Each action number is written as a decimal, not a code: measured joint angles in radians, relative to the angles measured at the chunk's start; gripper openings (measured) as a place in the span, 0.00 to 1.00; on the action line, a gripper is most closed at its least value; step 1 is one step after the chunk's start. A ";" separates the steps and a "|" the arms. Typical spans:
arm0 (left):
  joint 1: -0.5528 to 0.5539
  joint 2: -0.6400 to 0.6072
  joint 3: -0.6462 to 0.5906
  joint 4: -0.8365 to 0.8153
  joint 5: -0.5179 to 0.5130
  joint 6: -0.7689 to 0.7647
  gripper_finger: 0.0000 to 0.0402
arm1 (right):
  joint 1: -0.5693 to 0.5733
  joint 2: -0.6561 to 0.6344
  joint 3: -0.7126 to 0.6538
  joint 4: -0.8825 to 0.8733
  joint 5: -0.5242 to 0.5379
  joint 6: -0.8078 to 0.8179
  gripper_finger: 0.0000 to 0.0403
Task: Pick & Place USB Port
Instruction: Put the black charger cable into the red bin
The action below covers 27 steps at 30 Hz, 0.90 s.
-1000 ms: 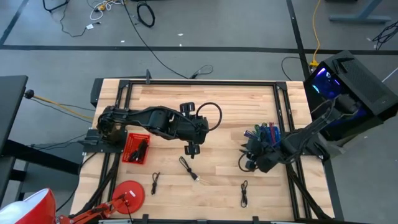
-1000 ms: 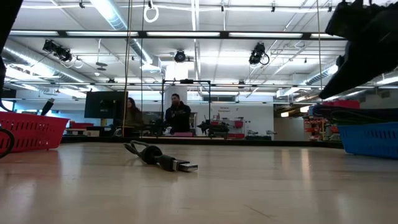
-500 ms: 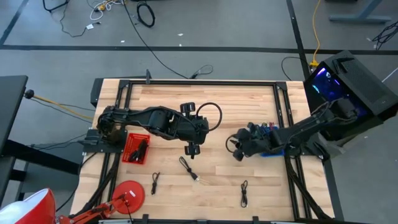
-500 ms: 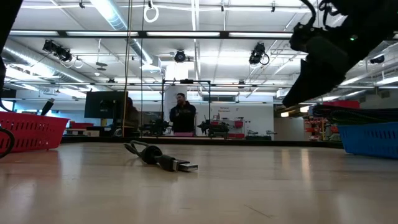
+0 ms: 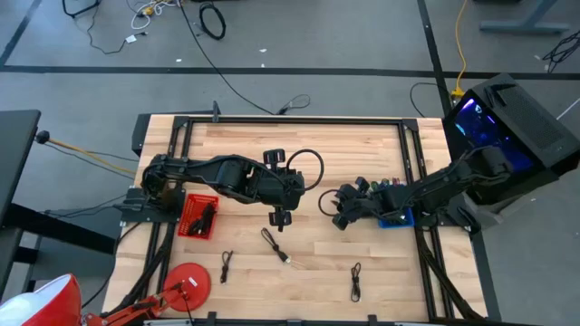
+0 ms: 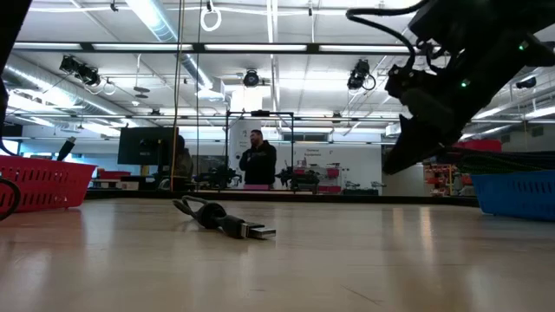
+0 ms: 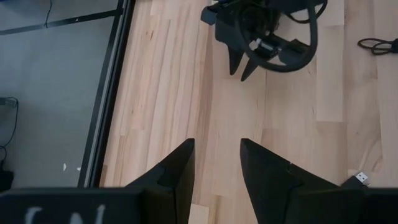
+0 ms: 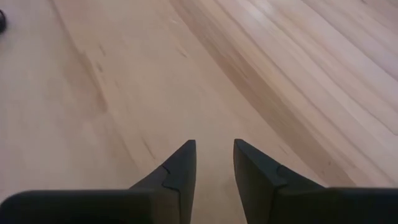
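A black USB cable (image 5: 275, 246) lies loosely on the wood near the table's near-middle, its metal plug (image 6: 258, 231) flat on the boards. My left gripper (image 5: 279, 218) hovers open just on the far side of it; the plug (image 7: 357, 180) peeks in at the edge of the left wrist view. My right gripper (image 5: 337, 214) is open over bare wood to the cable's right, and its wrist view (image 8: 214, 155) shows only boards. Two more short black cables (image 5: 225, 265) (image 5: 356, 281) lie near the near edge.
A red basket (image 5: 188, 226) holding dark cables sits by the left rail, a blue basket (image 5: 397, 220) with coloured items by the right rail. A red round object (image 5: 186, 281) lies at the near left corner. Black frame rails border the table. People stand far behind the table (image 6: 257, 160).
My right gripper has swung from beside the blue basket toward the table's left and slightly toward the far edge, ending near the middle, close to my left gripper. The cables have not moved.
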 joint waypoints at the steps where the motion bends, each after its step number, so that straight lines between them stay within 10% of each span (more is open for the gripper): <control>1: 0.000 0.000 0.000 0.000 0.000 0.000 0.33 | -0.006 0.004 0.000 -0.002 0.000 0.000 0.27; 27: 0.000 0.000 0.000 -0.002 0.000 0.000 0.33 | -0.038 -0.186 0.001 -0.429 0.146 0.140 0.27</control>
